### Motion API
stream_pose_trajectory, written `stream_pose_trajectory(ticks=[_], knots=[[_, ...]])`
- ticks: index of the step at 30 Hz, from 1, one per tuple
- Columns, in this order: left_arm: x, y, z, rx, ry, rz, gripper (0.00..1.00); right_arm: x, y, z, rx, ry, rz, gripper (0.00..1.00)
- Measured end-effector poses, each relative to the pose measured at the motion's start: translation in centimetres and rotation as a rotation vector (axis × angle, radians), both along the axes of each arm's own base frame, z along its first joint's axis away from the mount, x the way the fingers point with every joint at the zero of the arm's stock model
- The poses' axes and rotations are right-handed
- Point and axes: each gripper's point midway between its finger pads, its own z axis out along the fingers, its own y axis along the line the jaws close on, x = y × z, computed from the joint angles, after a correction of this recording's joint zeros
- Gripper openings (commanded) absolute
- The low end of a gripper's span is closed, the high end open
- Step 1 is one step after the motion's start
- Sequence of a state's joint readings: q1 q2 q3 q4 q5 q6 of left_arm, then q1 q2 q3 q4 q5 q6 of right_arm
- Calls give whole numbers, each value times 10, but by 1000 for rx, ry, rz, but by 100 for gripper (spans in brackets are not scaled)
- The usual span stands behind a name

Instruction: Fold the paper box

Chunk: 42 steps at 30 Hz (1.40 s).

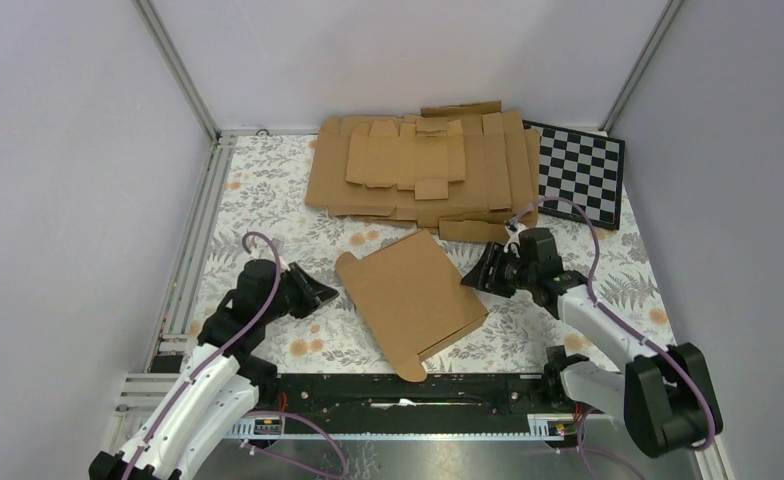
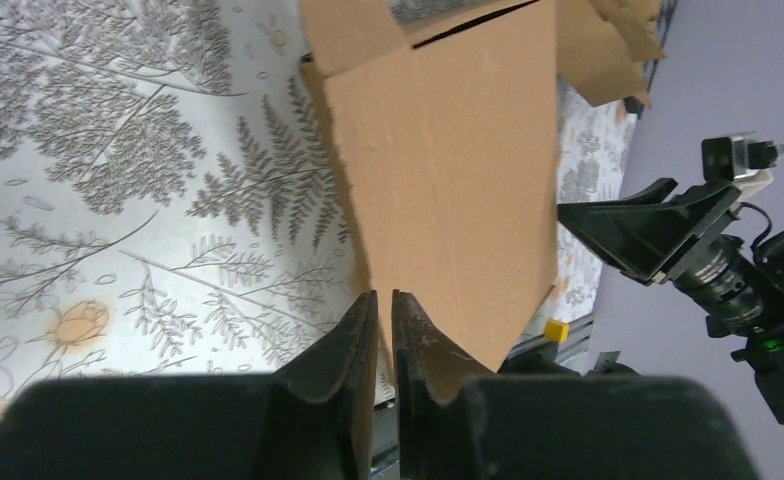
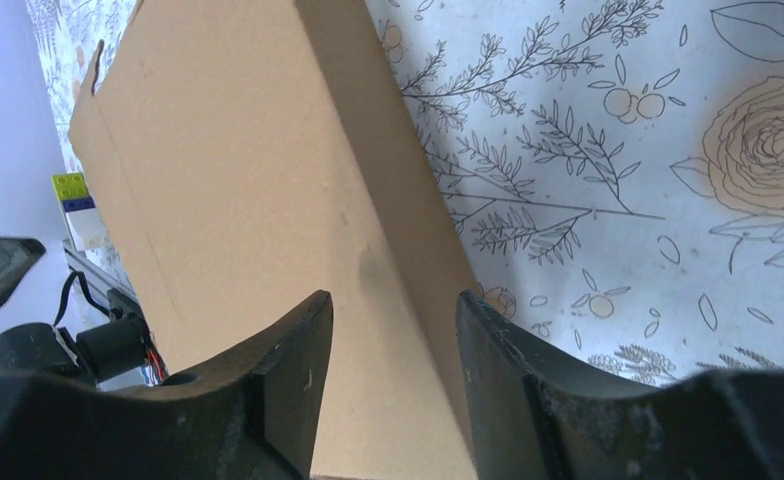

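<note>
Plain brown cardboard, matt and faintly fibrous with pressed creases, makes up the paper box (image 1: 408, 295) at centre frame and the pile of flat blanks (image 1: 418, 170) above it. The table cover (image 1: 258, 195) looks smooth and matt, printed with grey ferns and orange blooms. The left gripper (image 2: 384, 296) and right gripper (image 3: 393, 298) show scuffed, matt black plastic. At upper right the checkerboard (image 1: 580, 170) looks smooth. The corner post (image 1: 176, 70) at upper left is dull grey metal.

Pale lilac walls (image 1: 68, 150); floral-print tabletop (image 1: 268, 205); metal corner posts (image 1: 178, 70)
</note>
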<state>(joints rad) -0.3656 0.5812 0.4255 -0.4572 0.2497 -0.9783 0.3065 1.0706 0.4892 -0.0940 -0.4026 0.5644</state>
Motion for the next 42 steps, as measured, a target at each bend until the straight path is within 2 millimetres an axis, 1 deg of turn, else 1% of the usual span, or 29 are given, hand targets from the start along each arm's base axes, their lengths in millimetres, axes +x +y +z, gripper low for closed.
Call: stream_pose_trajectory(ticks=[3,5,7,8,12,13,16,19,20,21,22,23,24,28,30,32,37,40,42], knots=[[-5,4,-12,1,36,28,5,5,3,-10,2,27,-4,49],[-8,5,-23,2,70,42,5,8,5,-16,6,41,-2,44],[-12,6,-35,-1,107,55,5,9,7,-20,11,55,2,32],[-14,7,-41,-5,123,61,6,10,9,-22,19,62,6,24],[-20,3,-70,-38,190,71,6,19,13,-15,49,32,16,0],[-22,2,-76,-42,205,70,6,20,14,-14,56,28,14,0],[-25,-1,-88,-61,242,66,6,27,11,-15,70,23,-5,0],[-20,-3,-87,-84,222,69,6,29,6,-26,70,55,-24,0],[-18,-5,-86,-93,210,68,6,28,5,-31,70,70,-26,2],[-17,-6,-85,-103,202,67,6,26,4,-35,70,85,-28,10],[-16,-7,-85,-111,196,64,6,25,3,-38,72,100,-27,22],[-15,-8,-85,-118,194,61,6,24,4,-41,78,115,-25,30],[-15,-10,-87,-124,197,57,6,22,4,-43,85,127,-19,36],[-16,-14,-96,-140,222,44,6,21,7,-41,109,134,-6,50],[-18,-15,-99,-149,224,39,6,22,7,-38,113,125,-4,53],[-17,-16,-97,-160,216,31,6,24,6,-32,111,96,-2,55],[-13,-20,-92,-175,191,20,6,31,7,-2,131,-26,11,56],[-13,-20,-92,-176,188,20,6,30,10,5,147,-53,42,54],[-12,-20,-92,-176,185,18,6,27,12,2,150,-40,61,48]])
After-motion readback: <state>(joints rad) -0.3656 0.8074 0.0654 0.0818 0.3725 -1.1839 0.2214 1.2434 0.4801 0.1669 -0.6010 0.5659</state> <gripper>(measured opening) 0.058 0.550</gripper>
